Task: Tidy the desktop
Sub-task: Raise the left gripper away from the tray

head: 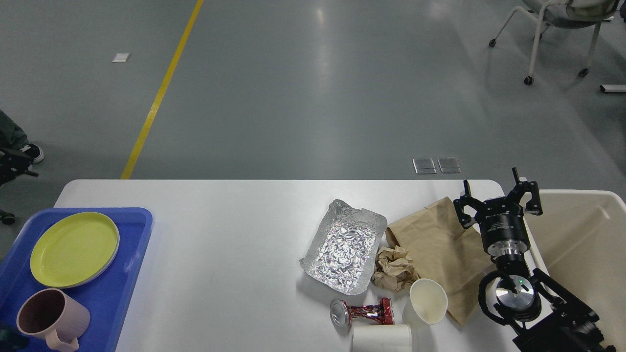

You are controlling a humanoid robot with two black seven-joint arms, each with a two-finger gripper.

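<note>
While the right gripper (498,198) gapes empty, the white desktop (230,254) looks matte, round-cornered

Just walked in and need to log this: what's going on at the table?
A robot is tidying the white desktop. Neither arm holds anything: the right gripper hangs open over the brown paper bag, beside the crinkled foil tray and crushed red can. The left gripper is off the table's left edge, too dark to read.
</note>
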